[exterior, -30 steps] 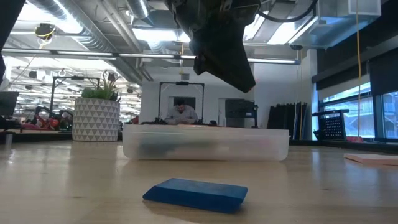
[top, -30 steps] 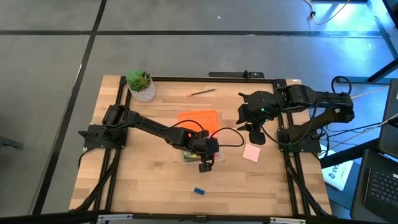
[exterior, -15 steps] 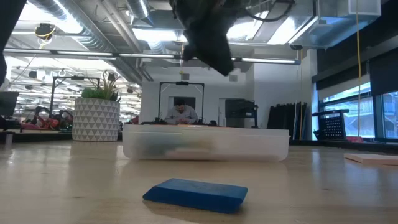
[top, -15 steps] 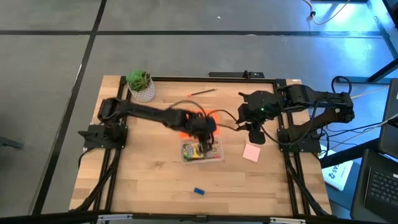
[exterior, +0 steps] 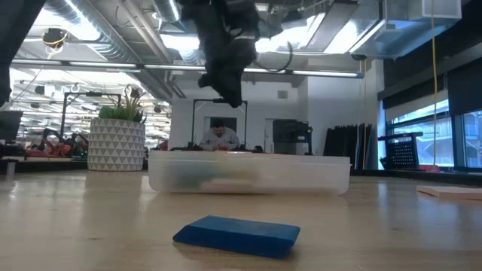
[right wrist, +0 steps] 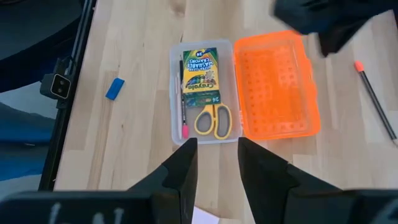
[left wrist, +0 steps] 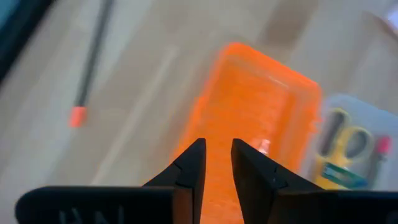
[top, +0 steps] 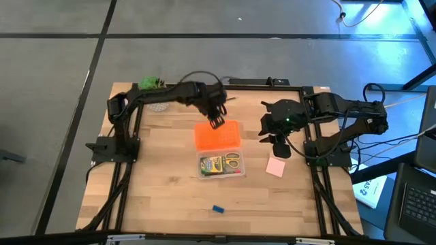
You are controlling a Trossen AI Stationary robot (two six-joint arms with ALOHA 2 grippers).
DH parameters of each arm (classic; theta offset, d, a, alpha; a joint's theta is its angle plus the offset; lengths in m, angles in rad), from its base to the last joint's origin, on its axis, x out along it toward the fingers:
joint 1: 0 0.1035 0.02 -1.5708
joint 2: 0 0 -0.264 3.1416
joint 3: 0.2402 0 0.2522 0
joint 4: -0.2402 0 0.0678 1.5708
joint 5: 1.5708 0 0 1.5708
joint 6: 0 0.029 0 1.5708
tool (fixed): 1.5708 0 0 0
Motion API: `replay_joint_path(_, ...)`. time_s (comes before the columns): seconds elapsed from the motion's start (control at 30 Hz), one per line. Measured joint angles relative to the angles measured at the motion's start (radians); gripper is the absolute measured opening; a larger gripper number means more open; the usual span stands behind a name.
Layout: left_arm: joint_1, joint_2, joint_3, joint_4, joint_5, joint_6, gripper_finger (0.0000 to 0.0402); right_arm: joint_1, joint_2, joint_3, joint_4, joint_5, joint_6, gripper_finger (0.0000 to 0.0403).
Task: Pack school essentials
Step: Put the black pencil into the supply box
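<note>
Crayon box (right wrist: 203, 73), scissors (right wrist: 213, 119) and a pencil (right wrist: 183, 99) sit in the clear box (top: 220, 165) mid-table. Eraser (top: 217, 209) near the front edge, pink pad (top: 275, 167) right (unpacked). Left gripper (left wrist: 214, 163) narrowly open, empty, above the orange lid (top: 218, 134).

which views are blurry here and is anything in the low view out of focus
Left wrist view: motion-blurred, the orange lid and pencil are smeared. Low view: the blue block up close is sharp, the clear box looks hazy, ceiling lights glare. Right wrist view: crisp on the crayon box and scissors.
</note>
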Motion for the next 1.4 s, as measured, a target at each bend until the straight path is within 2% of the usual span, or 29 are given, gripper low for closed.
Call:
replay_joint_path(0.23, 0.151, 0.0, 0.0, 0.001, -0.006, 0.027, 0.0071, -0.001, 0.0, 0.0, 0.025, 0.0, 0.005, 0.0116)
replay_joint_path(0.47, 0.243, 0.0, 0.0, -0.001, -0.001, 0.117, 0.0067, -0.036, 0.0, 0.0, 0.07, 0.002, 0.009, 0.0116)
replay_joint_path(0.63, 0.269, 0.008, 0.0, -0.03, 0.006, 0.12, 0.0067, -0.082, 0.0, 0.0, 0.126, 0.003, 0.01, 0.0116)
replay_joint_path(0.87, 0.267, 0.018, 0.001, -0.023, 0.004, 0.221, 0.0068, -0.141, 0.0, 0.0, 0.132, 0.003, 0.01, 0.0116)
replay_joint_path(1.2, 0.305, 0.121, 0.001, -0.045, 0.02, 0.217, 0.0119, -0.203, 0.0, 0.0, 0.137, 0.001, 0.036, 0.0116)
replay_joint_path(1.4, 0.344, 0.2, 0.0, -0.019, 0.024, 0.25, 0.0125, -0.234, 0.0, 0.0, 0.136, 0.0, 0.044, 0.0116)
